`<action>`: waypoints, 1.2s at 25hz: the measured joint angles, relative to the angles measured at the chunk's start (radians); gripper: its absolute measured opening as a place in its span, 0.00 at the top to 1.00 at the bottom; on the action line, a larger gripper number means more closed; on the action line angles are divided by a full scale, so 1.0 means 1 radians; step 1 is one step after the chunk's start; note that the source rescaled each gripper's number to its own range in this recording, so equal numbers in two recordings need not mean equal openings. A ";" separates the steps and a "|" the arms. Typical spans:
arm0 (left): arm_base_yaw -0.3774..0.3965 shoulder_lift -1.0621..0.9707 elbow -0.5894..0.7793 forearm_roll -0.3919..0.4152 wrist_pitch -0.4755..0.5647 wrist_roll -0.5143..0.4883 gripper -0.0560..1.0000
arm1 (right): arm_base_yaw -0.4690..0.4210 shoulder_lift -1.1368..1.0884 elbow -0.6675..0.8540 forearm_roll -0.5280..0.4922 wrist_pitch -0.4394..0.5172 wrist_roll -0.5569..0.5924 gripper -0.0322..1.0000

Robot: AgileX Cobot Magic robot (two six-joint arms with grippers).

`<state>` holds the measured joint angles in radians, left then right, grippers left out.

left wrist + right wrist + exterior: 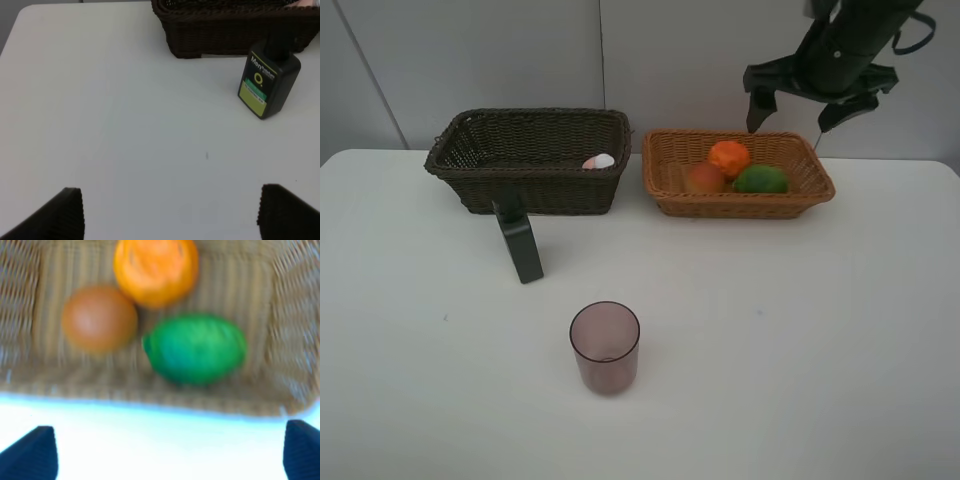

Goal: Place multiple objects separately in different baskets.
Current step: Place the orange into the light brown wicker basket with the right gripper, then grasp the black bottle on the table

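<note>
The light tan basket holds an orange citrus, a red-orange fruit and a green lime-like fruit. My right gripper hangs open and empty above its back rim; the right wrist view shows the three fruits below. The dark brown basket holds the pink white-capped bottle. A dark green bottle stands in front of it, also in the left wrist view. A mauve cup stands upright on the table. My left gripper is open over bare table.
The white table runs to a grey wall behind the baskets. The left arm does not show in the exterior high view.
</note>
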<state>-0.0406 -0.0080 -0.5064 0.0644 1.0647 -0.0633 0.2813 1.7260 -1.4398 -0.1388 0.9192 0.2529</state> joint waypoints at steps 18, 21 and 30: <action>0.000 0.000 0.000 0.000 0.000 0.000 0.09 | -0.049 -1.285 0.641 0.062 0.217 -0.087 0.04; 0.000 0.000 0.000 0.000 0.000 0.000 0.09 | -0.049 -1.443 0.702 0.123 0.233 -0.165 0.04; 0.000 0.000 0.000 0.000 0.000 0.000 0.09 | -0.049 -1.628 0.848 0.154 0.235 -0.236 0.04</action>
<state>-0.0406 -0.0080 -0.5064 0.0644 1.0647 -0.0633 0.2320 0.0981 -0.5918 0.0153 1.1541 0.0173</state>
